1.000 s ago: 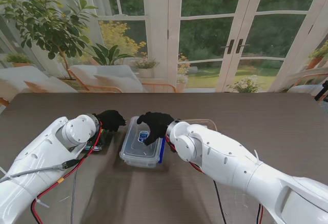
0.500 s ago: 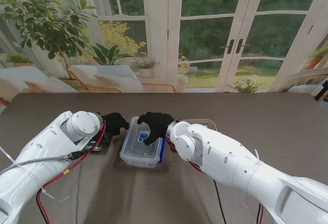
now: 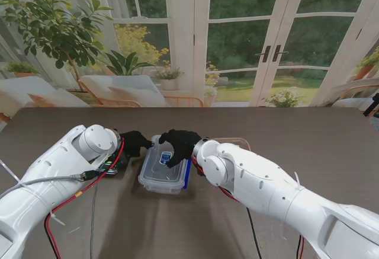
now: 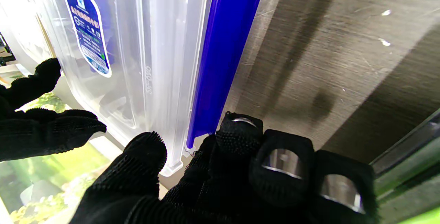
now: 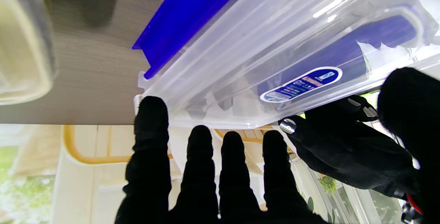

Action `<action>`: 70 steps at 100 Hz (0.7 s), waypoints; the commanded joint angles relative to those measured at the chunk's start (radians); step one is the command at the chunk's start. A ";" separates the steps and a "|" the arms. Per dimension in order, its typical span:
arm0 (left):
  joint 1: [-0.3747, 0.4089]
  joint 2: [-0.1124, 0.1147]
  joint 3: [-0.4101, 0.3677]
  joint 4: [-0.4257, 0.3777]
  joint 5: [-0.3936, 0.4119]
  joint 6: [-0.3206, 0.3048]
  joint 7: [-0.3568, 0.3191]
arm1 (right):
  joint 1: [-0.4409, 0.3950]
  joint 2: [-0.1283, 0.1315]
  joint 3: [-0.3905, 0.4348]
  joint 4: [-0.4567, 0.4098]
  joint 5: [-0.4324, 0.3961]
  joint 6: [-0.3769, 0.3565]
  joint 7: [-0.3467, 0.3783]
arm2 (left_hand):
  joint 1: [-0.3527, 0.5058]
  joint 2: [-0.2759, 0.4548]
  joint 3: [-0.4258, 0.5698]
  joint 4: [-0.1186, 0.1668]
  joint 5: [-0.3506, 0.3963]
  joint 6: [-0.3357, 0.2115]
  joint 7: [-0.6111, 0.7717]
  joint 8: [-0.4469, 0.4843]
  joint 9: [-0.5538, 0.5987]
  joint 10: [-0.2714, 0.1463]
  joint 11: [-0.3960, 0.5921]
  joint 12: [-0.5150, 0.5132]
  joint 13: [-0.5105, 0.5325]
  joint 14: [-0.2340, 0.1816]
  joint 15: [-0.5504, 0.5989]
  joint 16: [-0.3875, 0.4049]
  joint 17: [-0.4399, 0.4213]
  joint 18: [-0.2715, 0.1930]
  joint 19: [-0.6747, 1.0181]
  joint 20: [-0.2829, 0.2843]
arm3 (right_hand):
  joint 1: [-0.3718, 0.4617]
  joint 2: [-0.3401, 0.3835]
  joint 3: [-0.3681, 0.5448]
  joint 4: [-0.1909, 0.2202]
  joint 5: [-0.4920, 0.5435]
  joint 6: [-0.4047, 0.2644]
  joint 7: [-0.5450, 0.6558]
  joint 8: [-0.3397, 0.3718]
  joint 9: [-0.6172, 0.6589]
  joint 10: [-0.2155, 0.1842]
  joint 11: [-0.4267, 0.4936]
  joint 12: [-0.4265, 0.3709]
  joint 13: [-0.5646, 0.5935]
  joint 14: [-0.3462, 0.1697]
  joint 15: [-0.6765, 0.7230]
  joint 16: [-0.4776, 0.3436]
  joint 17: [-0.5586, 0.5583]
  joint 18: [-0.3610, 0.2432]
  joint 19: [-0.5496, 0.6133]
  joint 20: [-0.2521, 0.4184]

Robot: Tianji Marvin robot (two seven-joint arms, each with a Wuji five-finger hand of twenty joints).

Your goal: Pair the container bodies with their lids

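Since the frame a second before, my left hand [image 3: 134, 142] had slid rightward until its fingertips reached the far left corner of the clear container [image 3: 164, 165]; my right hand [image 3: 177, 144] had not shifted, fingers draped over the container's far end, thumb near the blue label [image 3: 166, 157]. The container sat at mid-table [image 3: 308, 140], between the two hands, a blue latch flap showing along its right edge. The stand view hid the fingers' grip; the left wrist view showed curled fingers [image 4: 237, 134] touching the corner without enclosing it; the right wrist view showed four fingers [image 5: 199, 155] spread along the rim, thumb apart, and a second clear container [image 5: 24, 45] beside it; whether either hand gripped, I could not tell.
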 commanded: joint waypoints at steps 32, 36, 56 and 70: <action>0.003 -0.014 0.009 -0.012 -0.012 0.033 -0.035 | -0.025 0.001 -0.016 0.019 0.005 -0.009 0.036 | 0.027 0.032 -0.085 -0.007 -0.082 -0.082 -0.030 -0.013 0.024 0.036 0.005 0.021 0.041 0.039 0.062 -0.003 0.046 -0.015 0.192 -0.019 | 0.011 -0.010 0.008 -0.020 -0.039 -0.003 0.015 0.010 -0.010 -0.013 0.009 0.009 0.012 0.011 0.010 0.015 -0.446 -0.107 -0.247 -0.108; 0.003 -0.014 0.011 -0.011 -0.011 0.034 -0.035 | -0.026 0.001 -0.017 0.019 0.005 -0.009 0.036 | 0.026 0.033 -0.089 -0.007 -0.092 -0.085 -0.033 -0.014 0.024 0.036 0.005 0.021 0.041 0.039 0.061 -0.003 0.044 -0.014 0.190 -0.018 | 0.010 -0.008 0.008 -0.021 -0.039 -0.002 0.015 0.010 -0.010 -0.014 0.009 0.009 0.012 0.011 0.010 0.015 -0.446 -0.107 -0.247 -0.108; -0.006 -0.012 0.026 -0.010 -0.018 0.049 -0.055 | -0.025 0.000 -0.017 0.020 0.006 -0.011 0.036 | 0.039 0.045 -0.122 -0.004 -0.123 -0.098 -0.040 -0.019 0.010 0.046 -0.012 0.016 0.021 0.059 0.033 0.008 0.009 0.002 0.160 -0.005 | 0.012 -0.006 0.007 -0.020 -0.037 -0.002 0.016 0.011 -0.007 -0.013 0.009 0.009 0.016 0.014 0.012 0.016 -0.446 -0.108 -0.247 -0.108; -0.006 -0.011 0.030 -0.014 -0.023 0.060 -0.061 | -0.024 0.001 -0.017 0.020 0.006 -0.009 0.039 | 0.067 0.058 -0.175 0.000 -0.092 -0.086 -0.028 -0.017 -0.001 0.055 -0.025 0.012 0.006 0.073 0.008 0.031 -0.012 0.017 0.127 0.037 | 0.013 -0.003 0.007 -0.020 -0.038 -0.002 0.015 0.011 -0.006 -0.013 0.009 0.009 0.018 0.014 0.012 0.016 -0.446 -0.109 -0.247 -0.108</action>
